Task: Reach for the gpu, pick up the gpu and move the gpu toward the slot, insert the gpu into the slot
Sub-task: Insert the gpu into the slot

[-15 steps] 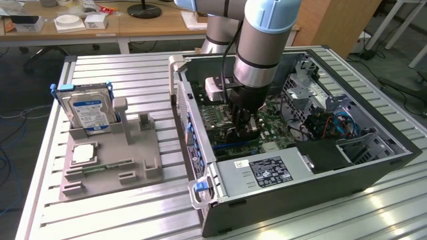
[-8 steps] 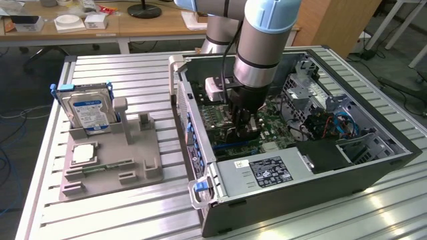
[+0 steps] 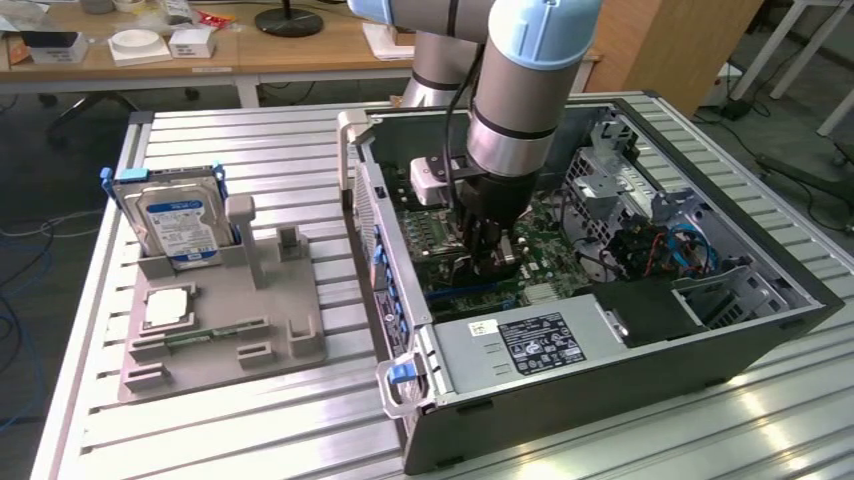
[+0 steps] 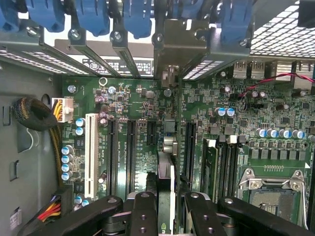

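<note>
My gripper (image 3: 486, 258) reaches down inside the open computer case (image 3: 747, 330), over the green motherboard (image 4: 123, 98). In the wrist view my gripper (image 4: 170, 216) is shut on the gpu (image 4: 166, 177), a thin dark card seen edge-on between the black fingers (image 4: 142, 211). Its metal end bracket (image 4: 179, 46) lies against the case's rear openings. The card stands on edge among the long black connector strips (image 4: 130, 157). It covers the slot under it, and I cannot tell whether it is seated.
A white connector strip (image 4: 91, 155), the square processor socket (image 4: 270, 191) and a cable bundle (image 4: 34, 115) surround the card. Outside the case, a grey holder (image 3: 267, 300) carries the silver hard drive (image 3: 180, 225). The power supply (image 3: 534, 340) fills the near corner.
</note>
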You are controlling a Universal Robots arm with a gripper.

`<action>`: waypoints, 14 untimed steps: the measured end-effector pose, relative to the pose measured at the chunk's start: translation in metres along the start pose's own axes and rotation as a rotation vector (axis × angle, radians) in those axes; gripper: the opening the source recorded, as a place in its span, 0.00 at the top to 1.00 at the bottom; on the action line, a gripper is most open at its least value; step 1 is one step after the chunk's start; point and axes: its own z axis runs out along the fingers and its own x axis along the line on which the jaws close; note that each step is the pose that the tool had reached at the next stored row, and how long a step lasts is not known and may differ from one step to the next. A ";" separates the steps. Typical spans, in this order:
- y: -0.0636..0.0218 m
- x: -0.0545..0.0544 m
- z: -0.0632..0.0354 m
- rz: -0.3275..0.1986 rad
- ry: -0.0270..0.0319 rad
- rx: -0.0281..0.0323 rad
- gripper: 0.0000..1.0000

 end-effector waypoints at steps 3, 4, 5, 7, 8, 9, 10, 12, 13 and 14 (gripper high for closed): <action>0.0000 0.000 0.0000 0.000 -0.0001 0.0001 0.73; 0.0000 0.000 0.0000 0.000 -0.0001 0.0000 0.73; 0.0000 0.000 0.0000 0.000 -0.0001 0.0001 0.73; 0.0000 0.000 0.0000 0.000 0.0000 0.0000 0.73; 0.0000 0.000 0.0000 0.000 -0.0001 0.0000 0.73; 0.0000 0.000 0.0000 0.000 0.0000 0.0001 0.73; 0.0000 0.000 0.0000 0.000 -0.0001 0.0001 0.73; -0.0003 0.000 0.0001 0.000 -0.0002 0.0000 0.73; -0.0009 0.000 0.0002 0.000 -0.0003 -0.0001 0.73; -0.0014 0.000 0.0003 0.000 -0.0002 0.0000 0.73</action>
